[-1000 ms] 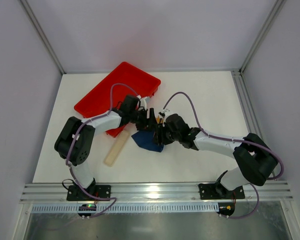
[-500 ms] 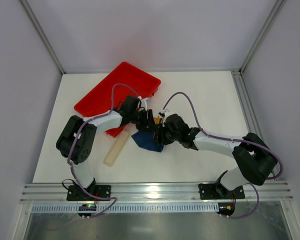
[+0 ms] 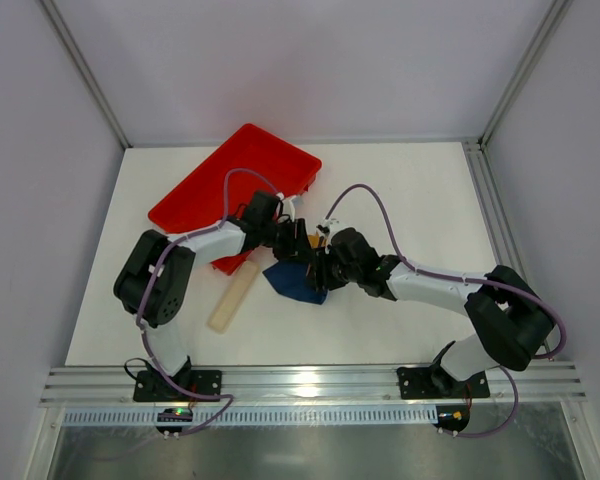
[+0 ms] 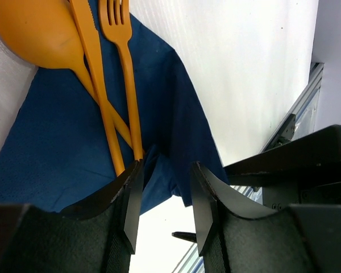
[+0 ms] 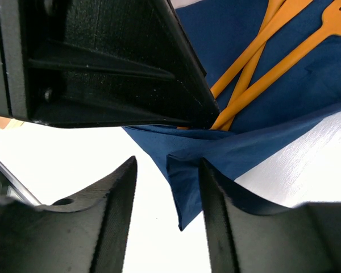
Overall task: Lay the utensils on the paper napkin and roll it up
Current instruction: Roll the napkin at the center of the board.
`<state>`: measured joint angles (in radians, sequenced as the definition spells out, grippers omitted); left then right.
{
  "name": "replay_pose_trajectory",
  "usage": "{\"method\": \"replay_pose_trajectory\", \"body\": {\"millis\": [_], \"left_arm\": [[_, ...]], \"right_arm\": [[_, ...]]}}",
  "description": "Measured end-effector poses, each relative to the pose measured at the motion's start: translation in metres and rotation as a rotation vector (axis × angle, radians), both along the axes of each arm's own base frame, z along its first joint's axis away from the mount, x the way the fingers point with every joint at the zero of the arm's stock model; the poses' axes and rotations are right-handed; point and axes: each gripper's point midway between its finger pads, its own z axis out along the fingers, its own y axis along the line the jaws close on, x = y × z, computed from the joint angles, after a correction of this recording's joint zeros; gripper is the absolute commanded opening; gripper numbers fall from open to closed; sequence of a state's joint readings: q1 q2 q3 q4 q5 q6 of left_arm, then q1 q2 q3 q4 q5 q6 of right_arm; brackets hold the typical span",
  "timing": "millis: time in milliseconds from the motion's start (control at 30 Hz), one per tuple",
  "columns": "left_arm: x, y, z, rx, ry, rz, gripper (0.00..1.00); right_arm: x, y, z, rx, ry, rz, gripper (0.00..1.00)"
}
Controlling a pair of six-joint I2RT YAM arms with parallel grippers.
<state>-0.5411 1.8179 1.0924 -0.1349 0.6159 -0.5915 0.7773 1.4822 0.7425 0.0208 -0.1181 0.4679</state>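
The navy paper napkin [image 3: 298, 282] lies mid-table, partly folded, under both grippers. In the left wrist view an orange spoon [image 4: 31, 34], knife [image 4: 96, 68] and fork [image 4: 125, 62] lie together on the napkin [image 4: 57, 153]. My left gripper [image 4: 165, 205] is open and low over the handle ends, with a raised fold of napkin between its jaws. My right gripper [image 5: 167, 210] is open, and a folded napkin corner [image 5: 187, 182] hangs between its jaws, by the right finger. The utensils [image 5: 261, 51] also show in the right wrist view, partly hidden by the left gripper's black body [image 5: 102, 62].
A red tray [image 3: 235, 180] sits tilted at the back left, touching the left arm. A pale beige flat strip [image 3: 232, 298] lies left of the napkin. The two grippers [image 3: 308, 252] are nearly touching over the napkin.
The left arm's elbow has shifted slightly to the right. The left gripper has closed partway; the right gripper, the napkin and the utensils look the same.
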Motion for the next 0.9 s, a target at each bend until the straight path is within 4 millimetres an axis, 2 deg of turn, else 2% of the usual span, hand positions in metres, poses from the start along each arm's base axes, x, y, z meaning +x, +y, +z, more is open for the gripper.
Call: {"method": "replay_pose_trajectory", "body": {"millis": [67, 267, 433, 633, 900], "left_arm": [[0.001, -0.001, 0.001, -0.003, -0.002, 0.003, 0.47], [0.010, 0.005, -0.002, 0.022, 0.009, 0.070, 0.51], [0.022, 0.013, 0.007, 0.020, -0.006, 0.135, 0.59], [0.024, 0.013, 0.020, 0.001, -0.035, 0.137, 0.61], [0.015, 0.016, 0.009, 0.004, -0.013, 0.129, 0.61]], "right_arm": [[0.000, 0.000, 0.000, -0.001, -0.002, 0.003, 0.45], [0.000, 0.000, 0.000, -0.005, -0.008, 0.009, 0.45], [0.001, -0.001, -0.006, -0.028, -0.012, 0.027, 0.45], [0.003, 0.002, -0.018, -0.067, 0.003, 0.059, 0.45], [0.002, 0.003, -0.025, -0.090, 0.014, 0.084, 0.45]]}}
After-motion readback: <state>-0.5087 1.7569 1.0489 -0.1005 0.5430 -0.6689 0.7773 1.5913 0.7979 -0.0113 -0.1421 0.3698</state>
